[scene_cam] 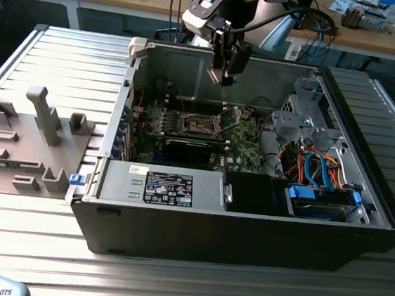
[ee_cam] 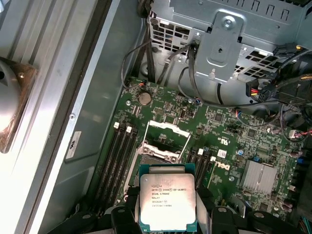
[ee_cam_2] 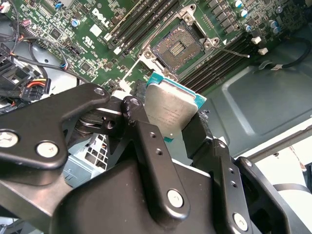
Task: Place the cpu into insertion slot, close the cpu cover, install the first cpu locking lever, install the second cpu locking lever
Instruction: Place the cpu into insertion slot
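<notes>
My gripper (scene_cam: 221, 74) hangs above the open computer case (scene_cam: 246, 224), over the green motherboard (scene_cam: 206, 131). It is shut on the cpu (ee_cam: 167, 200), a flat square chip with a silver-grey top. In the second wrist view the cpu (ee_cam_2: 170, 109) sits clamped by its edges between the two black fingers (ee_cam_2: 146, 141). The insertion slot (ee_cam: 158, 153) lies bare on the board, a short way beyond the chip. The cpu cover (ee_cam: 169, 125), a silvery frame, stands swung open at the slot's far side. A thin locking lever (ee_cam_2: 234, 50) sticks out beside the slot (ee_cam_2: 178, 48).
Black memory slots (ee_cam: 119, 156) flank the slot on both sides. A metal drive cage (scene_cam: 300, 109) with bundled cables (scene_cam: 315, 167) is at the exterior view's right. A power supply (scene_cam: 165, 187) lines the near wall. A grey fixture plate (scene_cam: 29, 137) lies outside the case, left.
</notes>
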Robot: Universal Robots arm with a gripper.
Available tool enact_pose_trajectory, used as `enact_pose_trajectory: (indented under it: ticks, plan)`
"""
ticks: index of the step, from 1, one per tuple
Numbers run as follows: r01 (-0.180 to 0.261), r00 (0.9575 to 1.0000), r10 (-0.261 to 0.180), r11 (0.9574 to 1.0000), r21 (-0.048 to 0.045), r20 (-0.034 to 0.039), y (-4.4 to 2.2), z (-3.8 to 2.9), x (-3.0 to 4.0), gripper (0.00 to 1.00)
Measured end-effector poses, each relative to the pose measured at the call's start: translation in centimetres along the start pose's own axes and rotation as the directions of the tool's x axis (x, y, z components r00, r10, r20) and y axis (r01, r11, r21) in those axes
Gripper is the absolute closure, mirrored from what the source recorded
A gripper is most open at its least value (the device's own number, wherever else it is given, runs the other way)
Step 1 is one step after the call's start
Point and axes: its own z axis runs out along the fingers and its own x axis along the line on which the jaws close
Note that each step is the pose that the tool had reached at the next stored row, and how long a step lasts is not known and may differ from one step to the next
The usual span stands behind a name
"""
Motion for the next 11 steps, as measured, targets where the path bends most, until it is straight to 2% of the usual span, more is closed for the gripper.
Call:
enact_pose_trajectory:
  ticks: [3, 11]
  plan:
    - [-0.025, 0.9997, 0.025, 0.9997, -0.0002, 0.0018, -0.01, 0.13, 0.0, 0.46]
    - [-0.036, 0.9994, 0.036, 0.9994, -0.0002, 0.0026, -0.01, 0.19, 0.0, 0.46]
